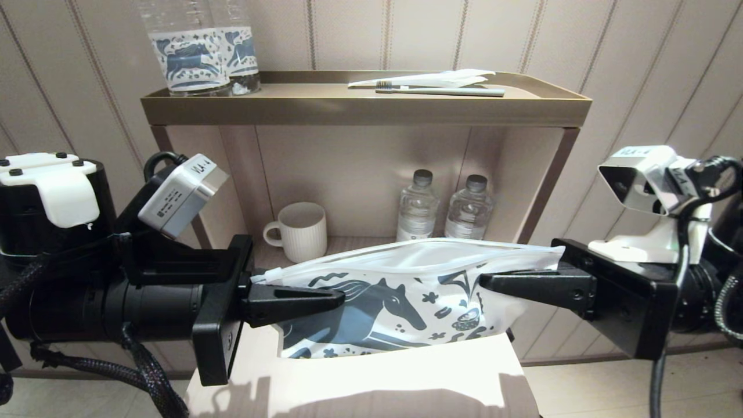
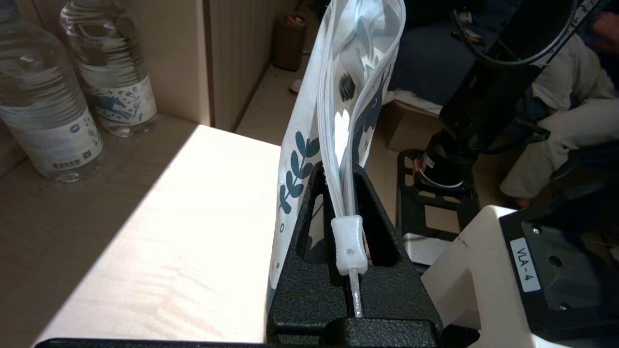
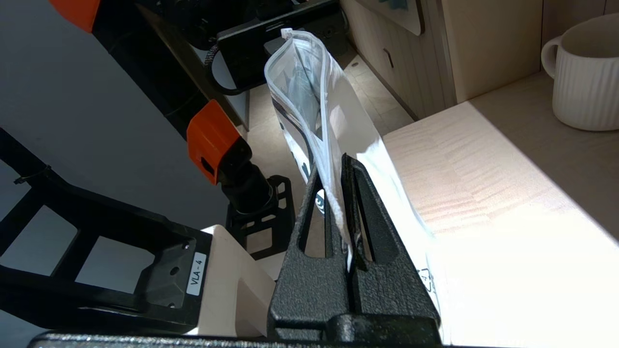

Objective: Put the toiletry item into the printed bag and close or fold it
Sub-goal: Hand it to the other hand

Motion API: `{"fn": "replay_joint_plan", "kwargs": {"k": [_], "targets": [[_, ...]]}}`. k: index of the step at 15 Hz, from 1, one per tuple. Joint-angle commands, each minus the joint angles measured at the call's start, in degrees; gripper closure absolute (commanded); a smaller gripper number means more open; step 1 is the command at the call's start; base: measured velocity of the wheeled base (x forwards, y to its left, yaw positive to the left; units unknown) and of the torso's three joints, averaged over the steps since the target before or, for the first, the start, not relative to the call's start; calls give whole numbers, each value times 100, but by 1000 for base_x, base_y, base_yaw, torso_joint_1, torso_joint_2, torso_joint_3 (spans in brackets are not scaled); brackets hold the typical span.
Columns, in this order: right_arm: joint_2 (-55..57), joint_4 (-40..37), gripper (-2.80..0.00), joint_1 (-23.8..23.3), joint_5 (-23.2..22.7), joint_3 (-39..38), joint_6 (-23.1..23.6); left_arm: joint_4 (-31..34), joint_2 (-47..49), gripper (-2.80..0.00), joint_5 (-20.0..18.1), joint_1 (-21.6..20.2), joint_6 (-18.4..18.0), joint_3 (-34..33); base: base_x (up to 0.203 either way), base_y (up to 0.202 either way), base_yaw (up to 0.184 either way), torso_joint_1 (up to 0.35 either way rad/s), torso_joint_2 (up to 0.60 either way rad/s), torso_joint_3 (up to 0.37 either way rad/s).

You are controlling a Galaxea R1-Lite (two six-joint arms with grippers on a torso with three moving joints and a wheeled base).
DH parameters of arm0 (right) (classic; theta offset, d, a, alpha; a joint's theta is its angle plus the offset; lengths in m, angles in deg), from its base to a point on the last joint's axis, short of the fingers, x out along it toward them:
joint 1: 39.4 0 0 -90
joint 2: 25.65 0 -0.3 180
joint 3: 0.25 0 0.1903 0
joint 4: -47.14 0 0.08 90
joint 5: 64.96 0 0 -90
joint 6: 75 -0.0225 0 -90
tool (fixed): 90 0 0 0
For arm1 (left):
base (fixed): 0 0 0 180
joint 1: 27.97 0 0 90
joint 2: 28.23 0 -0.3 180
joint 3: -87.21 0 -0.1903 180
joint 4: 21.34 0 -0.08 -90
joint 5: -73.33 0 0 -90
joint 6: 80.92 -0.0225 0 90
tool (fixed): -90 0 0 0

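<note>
The printed bag (image 1: 406, 302), white with a dark teal horse, hangs stretched between my two grippers above the light table. My left gripper (image 1: 339, 299) is shut on its left end, and the white zip slider (image 2: 349, 244) sits between the fingers (image 2: 309, 227). My right gripper (image 1: 484, 283) is shut on the bag's right end (image 3: 333, 193). The bag's mouth (image 3: 300, 82) gapes open along the top. I cannot tell whether anything lies inside. A toothbrush (image 1: 441, 91), the toiletry item, lies on the shelf's top tray beside a white wrapper (image 1: 441, 78).
Two clear bottles with horse labels (image 1: 197, 52) stand at the top tray's left. In the open shelf behind the bag are a ribbed white mug (image 1: 299, 231) and two small water bottles (image 1: 418, 206). The pale table top (image 1: 377, 377) lies below the bag.
</note>
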Motion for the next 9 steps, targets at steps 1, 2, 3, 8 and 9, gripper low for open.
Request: {"fn": "replay_joint_plan", "kwargs": {"k": [1,2,3,8,9], "targets": [[49,20,0,0,-35,17,-10,-8,10,0,-28,-4,-3,6,0,0,0,0,0,0],[132,20,0,0,-35,46,-16,1,10,0,-28,-4,-3,15,0,0,0,0,0,0],[190,18,0,0,-35,88,-18,-8,1,0,-28,-4,-3,6,0,0,0,0,0,0],[186,-587,0,-9,-30,436,-13,1,54,0,-46,4,-12,-3,0,0,0,0,0,0],[185,-896,0,-9,-27,560,51,0,60,0,-33,71,-12,-35,0,0,0,0,0,0]]}}
